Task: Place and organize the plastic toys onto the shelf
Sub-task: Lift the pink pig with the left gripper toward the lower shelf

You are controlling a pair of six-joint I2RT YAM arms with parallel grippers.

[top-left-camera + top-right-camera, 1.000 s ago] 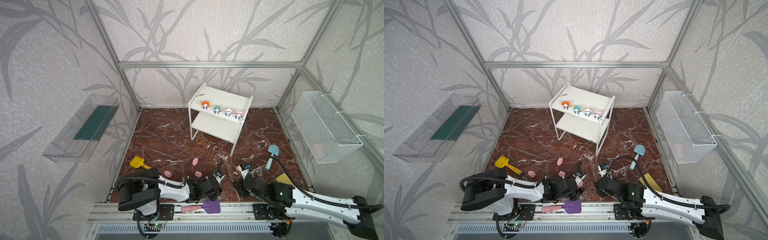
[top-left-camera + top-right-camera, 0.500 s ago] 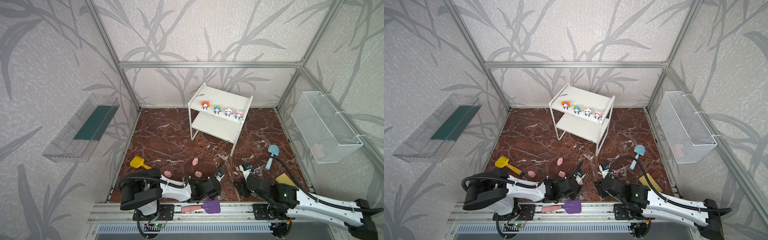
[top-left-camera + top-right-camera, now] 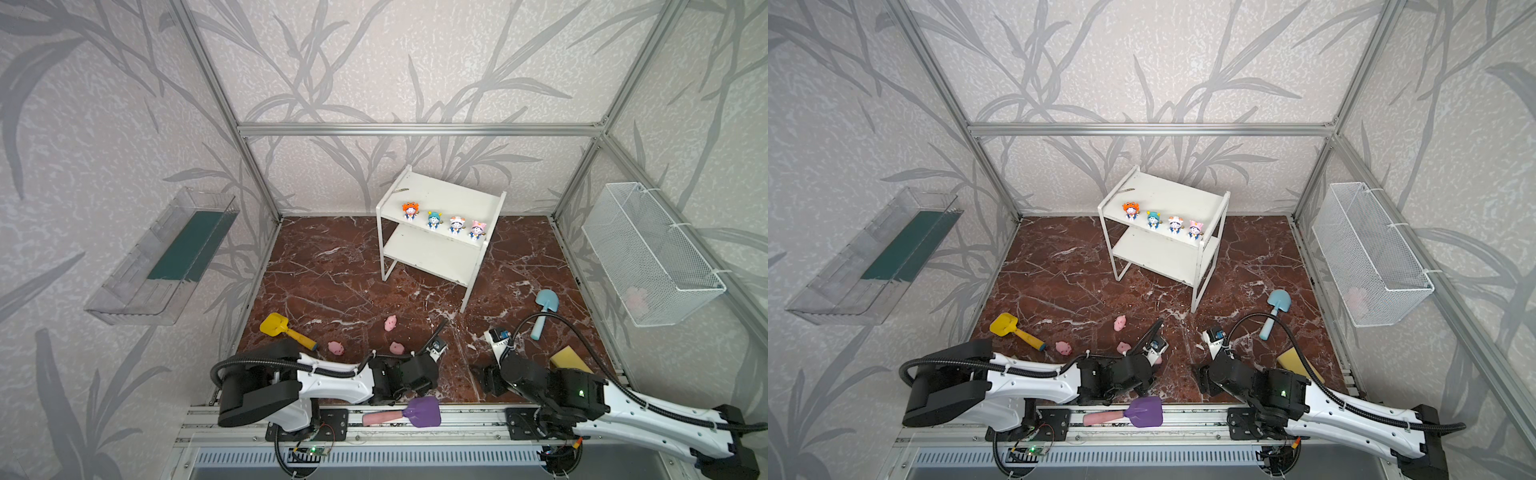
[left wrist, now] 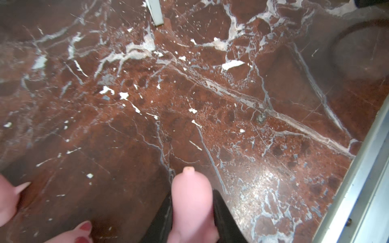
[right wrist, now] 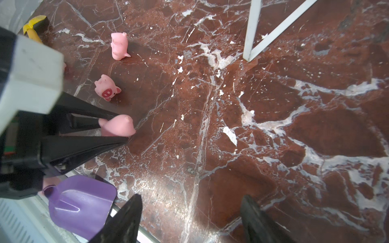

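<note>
Left gripper clamped on pink pig; shelf well apart, straight ahead of it (right gripper agape, empty).

The gripped pig is blurred and cut off; the pink thing in the basket is indistinct.

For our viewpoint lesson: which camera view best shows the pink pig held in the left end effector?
The right wrist view: the pig appears sharp and side-on, clamped in the left end effector. The left wrist view shows it only as a close, blurred pink shape; the top views nearly hide it.
</note>
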